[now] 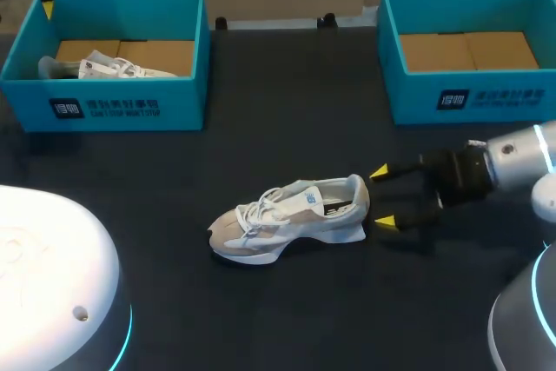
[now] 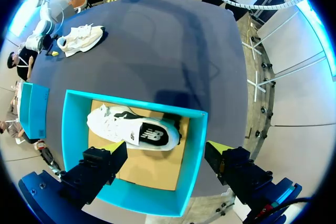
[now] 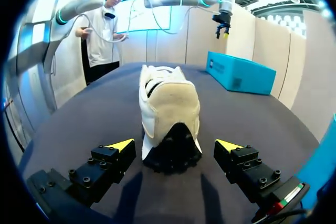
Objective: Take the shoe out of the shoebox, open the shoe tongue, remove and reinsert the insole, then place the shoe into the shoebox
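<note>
- While the shoe (image 1: 288, 218) stands upright on its sole near the middle of the dark table (image 1: 287, 110), outside both boxes, the right tool (image 1: 381, 197) sits just behind its heel.
- Its toe points towards my left side and its heel towards my right arm, which comes in low over the table from the right edge.
- It is beige and white with white laces, and a dark inside shows through the collar.
- The right tool is released: its two yellow-tipped fingers are spread wide, one to either side of the heel line. In the head view they end just beside the heel, with a narrow gap and no contact that I can see.
- From the right wrist view the heel faces the tool, low between the fingers, and the toe points away.
- At the table's far left stands the left shoebox (image 1: 130, 109), teal with a brown cardboard floor. A second shoe (image 1: 104, 67), white, stands inside it on its sole.
- The left tool (image 2: 167, 149) hangs above that box, over the wall nearest the table's edge. It is also released, its fingers wide apart and grasping nothing. The second shoe lies below and ahead of it.
- At the far right of the table stands the right shoebox (image 1: 469, 97), also teal, its cardboard floor showing. It is well apart from the shoe on the table.
</note>
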`<state>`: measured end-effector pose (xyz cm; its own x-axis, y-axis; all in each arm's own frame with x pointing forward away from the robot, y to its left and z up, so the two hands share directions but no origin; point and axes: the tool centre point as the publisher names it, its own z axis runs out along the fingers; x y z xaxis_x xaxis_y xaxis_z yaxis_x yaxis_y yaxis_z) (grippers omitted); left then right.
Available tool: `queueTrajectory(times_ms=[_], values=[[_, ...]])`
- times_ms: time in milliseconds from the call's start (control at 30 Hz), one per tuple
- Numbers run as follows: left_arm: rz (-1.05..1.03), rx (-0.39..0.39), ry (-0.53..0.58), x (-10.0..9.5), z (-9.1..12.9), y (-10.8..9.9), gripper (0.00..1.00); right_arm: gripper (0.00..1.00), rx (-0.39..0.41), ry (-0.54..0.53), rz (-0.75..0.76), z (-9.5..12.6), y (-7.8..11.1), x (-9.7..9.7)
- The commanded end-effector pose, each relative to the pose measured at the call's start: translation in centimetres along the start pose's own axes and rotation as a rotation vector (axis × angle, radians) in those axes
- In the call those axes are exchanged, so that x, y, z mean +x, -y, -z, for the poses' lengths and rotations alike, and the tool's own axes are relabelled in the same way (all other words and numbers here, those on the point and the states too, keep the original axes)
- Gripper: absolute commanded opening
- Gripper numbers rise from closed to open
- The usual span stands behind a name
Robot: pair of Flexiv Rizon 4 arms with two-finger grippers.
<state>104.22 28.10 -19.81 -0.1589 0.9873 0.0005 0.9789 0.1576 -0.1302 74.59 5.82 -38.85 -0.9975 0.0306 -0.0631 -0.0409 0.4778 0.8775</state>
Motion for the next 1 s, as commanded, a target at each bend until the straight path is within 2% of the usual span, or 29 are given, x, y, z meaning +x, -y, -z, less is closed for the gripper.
queueTrajectory(times_ms=[33,400,600,1000], values=[[-0.001,0.001,-0.002,0.0,0.0,0.0,1.00,1.00,0.007,-0.046,0.000,-1.4,-0.3,-1.2],[-0.001,0.001,-0.002,0.0,0.0,0.0,1.00,1.00,-0.003,-0.133,0.006,-3.9,-1.0,-0.6],[-0.001,0.001,-0.002,0.0,0.0,0.0,1.00,1.00,-0.016,-0.134,0.000,-4.9,-1.4,0.2],[-0.001,0.001,-0.002,0.0,0.0,0.0,1.00,1.00,-0.058,-0.119,0.005,-6.5,-1.1,0.7]])
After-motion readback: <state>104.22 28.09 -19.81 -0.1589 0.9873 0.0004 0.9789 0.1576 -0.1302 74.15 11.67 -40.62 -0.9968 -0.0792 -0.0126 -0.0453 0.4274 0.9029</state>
